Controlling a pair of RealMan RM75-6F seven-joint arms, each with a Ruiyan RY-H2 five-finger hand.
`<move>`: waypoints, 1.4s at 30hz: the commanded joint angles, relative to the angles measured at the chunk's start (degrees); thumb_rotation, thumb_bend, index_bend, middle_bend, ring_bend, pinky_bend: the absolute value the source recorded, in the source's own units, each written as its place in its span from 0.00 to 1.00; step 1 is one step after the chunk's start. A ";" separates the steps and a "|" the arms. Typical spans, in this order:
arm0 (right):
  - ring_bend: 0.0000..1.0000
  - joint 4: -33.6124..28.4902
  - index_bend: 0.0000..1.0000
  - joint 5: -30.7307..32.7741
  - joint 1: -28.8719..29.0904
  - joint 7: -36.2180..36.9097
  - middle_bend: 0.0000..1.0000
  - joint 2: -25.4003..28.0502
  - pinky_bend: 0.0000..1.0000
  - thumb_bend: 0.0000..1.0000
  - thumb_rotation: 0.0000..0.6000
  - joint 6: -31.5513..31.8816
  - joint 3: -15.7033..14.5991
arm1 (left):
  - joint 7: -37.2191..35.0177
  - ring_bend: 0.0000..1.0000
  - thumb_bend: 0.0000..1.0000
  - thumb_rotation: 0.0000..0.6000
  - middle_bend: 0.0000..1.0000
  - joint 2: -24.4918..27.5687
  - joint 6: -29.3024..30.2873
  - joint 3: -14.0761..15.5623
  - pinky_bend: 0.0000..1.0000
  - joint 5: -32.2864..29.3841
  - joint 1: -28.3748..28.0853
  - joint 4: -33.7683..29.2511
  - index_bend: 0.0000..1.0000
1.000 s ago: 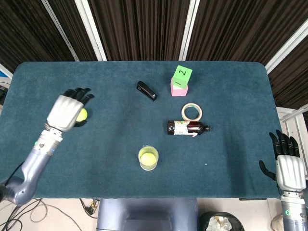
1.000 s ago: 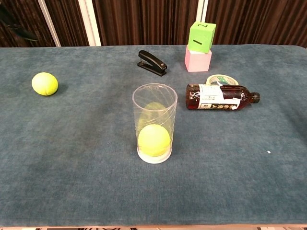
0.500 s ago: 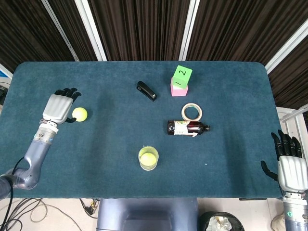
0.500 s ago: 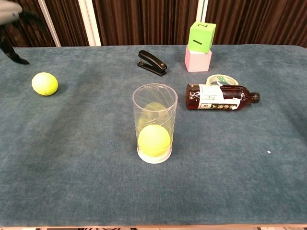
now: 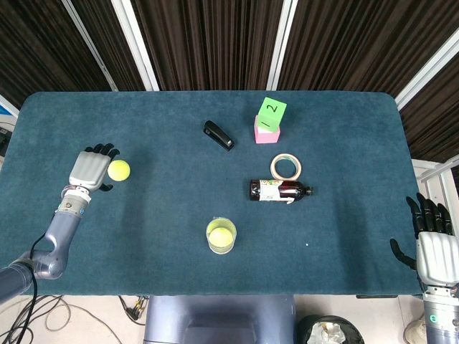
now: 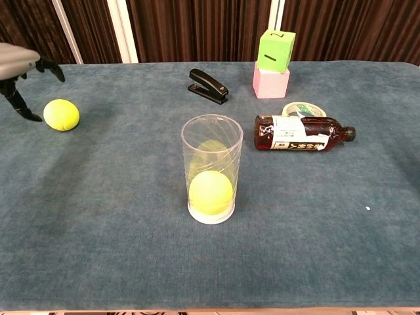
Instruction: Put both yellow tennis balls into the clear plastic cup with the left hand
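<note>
Now left hand (image 5: 91,169) sits spread, holding nothing, just beside loose yellow tennis ball (image 5: 118,170) on blue table (image 5: 143,215); other yellow ball (image 6: 210,191) inside upright clear plastic cup (image 6: 211,168). Right hand (image 5: 434,247) spread, off table.

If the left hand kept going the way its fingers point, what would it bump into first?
Most likely the loose yellow tennis ball, which lies on the table just past the left hand and its open fingers. Whether they already touch is unclear.
</note>
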 commanded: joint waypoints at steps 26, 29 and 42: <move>0.00 -0.10 0.09 0.03 -0.16 0.53 0.00 0.32 0.00 0.35 1.00 0.30 0.21 | -6.44 0.18 0.08 1.00 0.20 -10.91 -3.48 0.79 0.30 6.07 -1.37 14.79 0.26; 0.00 -0.13 0.09 0.02 -0.18 0.54 0.00 0.33 0.00 0.35 1.00 0.37 0.24 | -5.21 0.21 0.09 1.00 0.22 -11.31 -4.19 0.80 0.33 5.91 -1.58 15.18 0.26; 0.00 -0.26 0.09 0.01 -0.28 0.76 0.00 0.47 0.00 0.35 1.00 0.62 0.37 | -0.03 0.37 0.24 1.00 0.37 -12.30 -5.66 -0.17 0.55 3.21 -1.34 16.72 0.31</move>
